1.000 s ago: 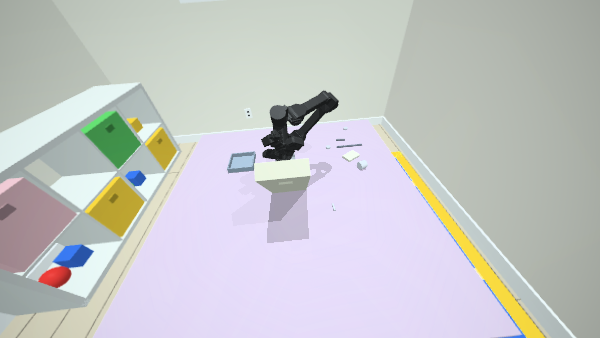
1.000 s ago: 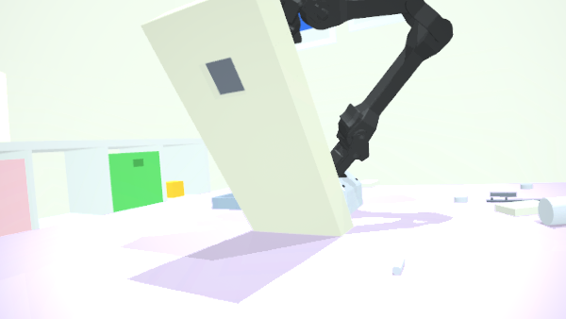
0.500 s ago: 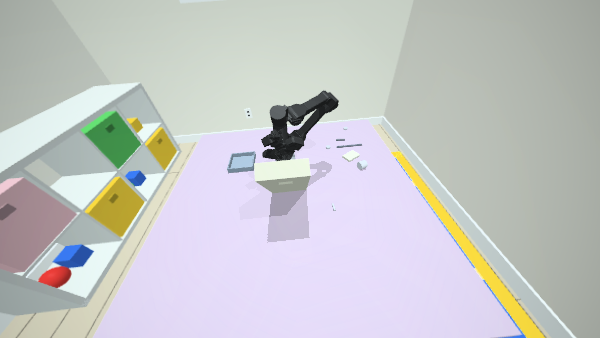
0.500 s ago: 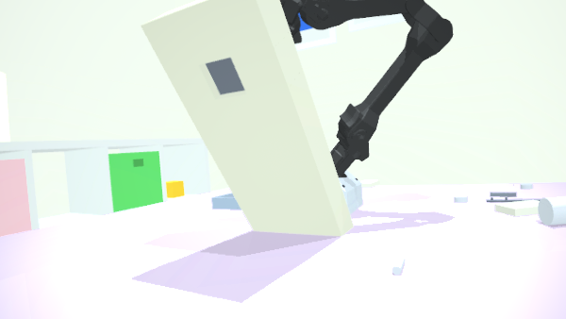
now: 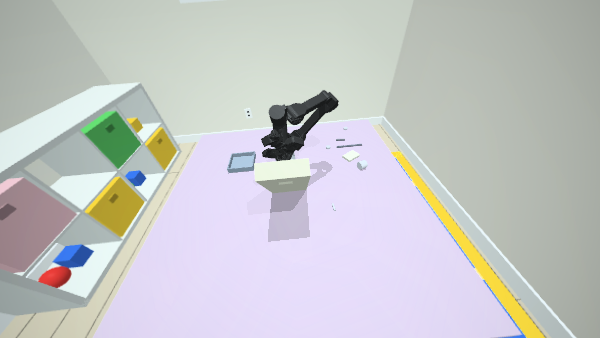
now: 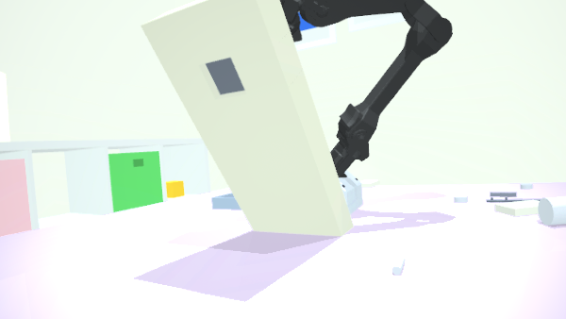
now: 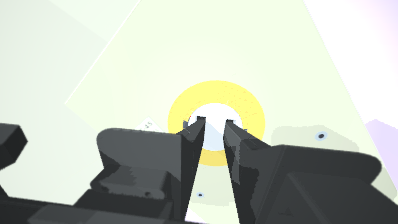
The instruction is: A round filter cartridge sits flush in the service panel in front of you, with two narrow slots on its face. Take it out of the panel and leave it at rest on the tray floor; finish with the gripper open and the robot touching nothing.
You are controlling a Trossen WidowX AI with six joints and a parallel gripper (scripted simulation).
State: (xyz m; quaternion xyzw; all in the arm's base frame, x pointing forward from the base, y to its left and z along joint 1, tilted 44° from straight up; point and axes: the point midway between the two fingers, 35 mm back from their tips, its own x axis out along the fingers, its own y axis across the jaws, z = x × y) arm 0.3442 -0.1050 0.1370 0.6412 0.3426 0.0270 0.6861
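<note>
Gripper (image 7: 215,122) at centre frame in the wrist view: my two dark fingers stand narrow and nearly parallel, their tips set into the face of the round filter cartridge (image 7: 214,136), which shows pale white between them and is what I am clamped on. Around the cartridge runs a yellow ring (image 7: 245,102), and both sit in the pale green service panel (image 7: 150,75) that fills most of that view. Whether the cartridge sits flush or stands proud of the panel I cannot tell from here. In the exterior view, the panel (image 6: 264,142) is a tall slab leaning steeply from upper left to lower centre, with a small grey rectangle (image 6: 225,75) on the side facing the camera; my arm (image 6: 396,80) comes down from the upper right and ends behind the slab's lower right edge. A pale block (image 6: 351,193) shows at that edge just below my wrist, though I cannot say what it is. In the top view, the tray (image 5: 242,162) lies on the lilac mat (image 5: 350,260) just left of the panel (image 5: 282,172), with the shelf unit (image 5: 75,190) at far left and small loose parts, among them a pale cylinder (image 5: 362,164), to the right.
</note>
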